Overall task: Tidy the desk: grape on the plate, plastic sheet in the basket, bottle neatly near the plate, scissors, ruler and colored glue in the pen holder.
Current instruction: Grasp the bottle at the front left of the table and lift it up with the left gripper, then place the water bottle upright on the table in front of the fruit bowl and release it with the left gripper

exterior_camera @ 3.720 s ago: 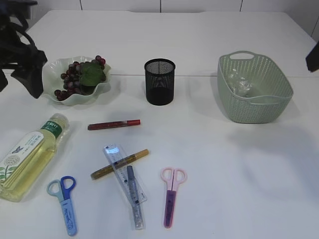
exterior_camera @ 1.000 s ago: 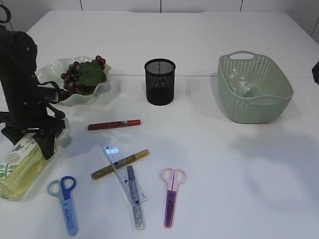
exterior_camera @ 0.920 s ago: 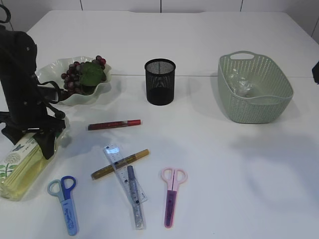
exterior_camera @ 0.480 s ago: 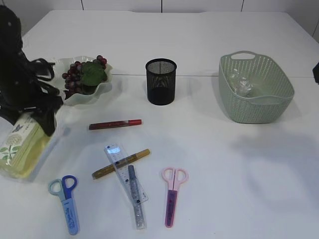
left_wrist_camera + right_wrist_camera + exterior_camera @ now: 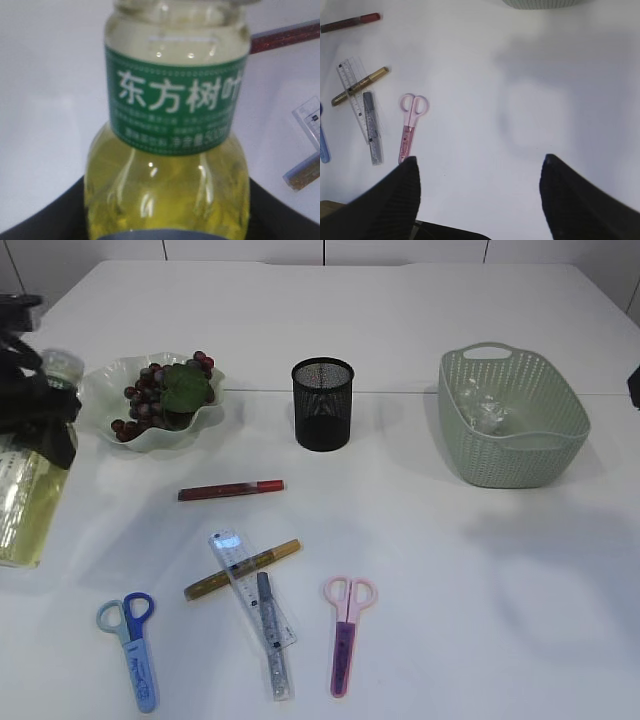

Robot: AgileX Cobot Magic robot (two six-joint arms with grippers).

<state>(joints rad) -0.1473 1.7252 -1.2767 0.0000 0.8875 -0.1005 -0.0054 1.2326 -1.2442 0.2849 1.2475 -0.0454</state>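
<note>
My left gripper point(image 5: 38, 408) is shut on the neck of the bottle point(image 5: 20, 502) of yellow liquid and holds it nearly upright above the table's left edge, left of the plate. In the left wrist view the bottle point(image 5: 170, 185) with its green label fills the frame between my fingers point(image 5: 167, 232). Grapes point(image 5: 150, 392) lie on the pale green plate point(image 5: 108, 380). The plastic sheet point(image 5: 487, 410) lies in the green basket point(image 5: 545, 455). The red glue point(image 5: 230, 489), gold glue point(image 5: 242, 569), ruler point(image 5: 250, 590), silver glue point(image 5: 272, 645), blue scissors point(image 5: 130, 645) and pink scissors point(image 5: 343, 635) lie on the table. My right gripper point(image 5: 477, 167) is open and empty, high above the table.
The black mesh pen holder point(image 5: 322, 403) stands upright between plate and basket. The pink scissors point(image 5: 410, 127), ruler point(image 5: 354, 95) and glue sticks also show in the right wrist view. The right arm only shows at the exterior view's right edge.
My left gripper came down on the lying bottle, closed on its neck, lifted it and tipped it nearly upright, moving it left and back. The other items have not moved.
</note>
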